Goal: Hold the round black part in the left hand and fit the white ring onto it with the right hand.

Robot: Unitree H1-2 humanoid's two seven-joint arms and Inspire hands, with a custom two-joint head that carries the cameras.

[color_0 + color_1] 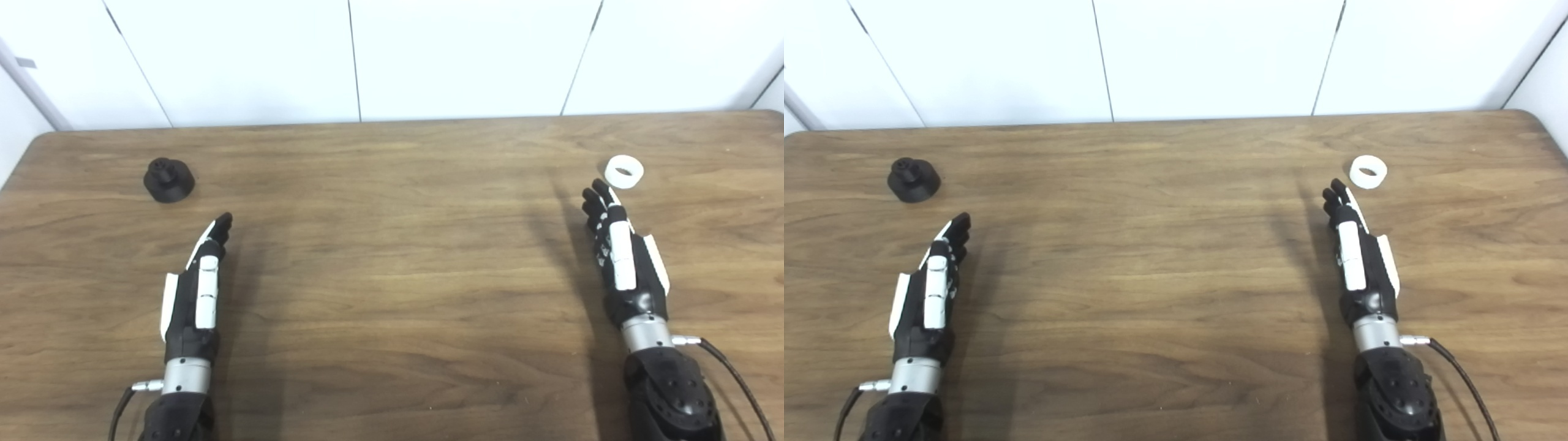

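The round black part (168, 180) sits on the wooden table (392, 257) at the far left, its stub pointing up. My left hand (199, 282) lies open below and a little to the right of it, fingers stretched toward it and holding nothing. At the far right lies the white ring (624, 171), flat on the table. My right hand (621, 254) is open just below the ring, its fingertips (595, 195) close to the ring without touching it.
A white panelled wall (392, 55) runs along the table's far edge. Cables (735, 380) trail from both wrists at the bottom of the picture.
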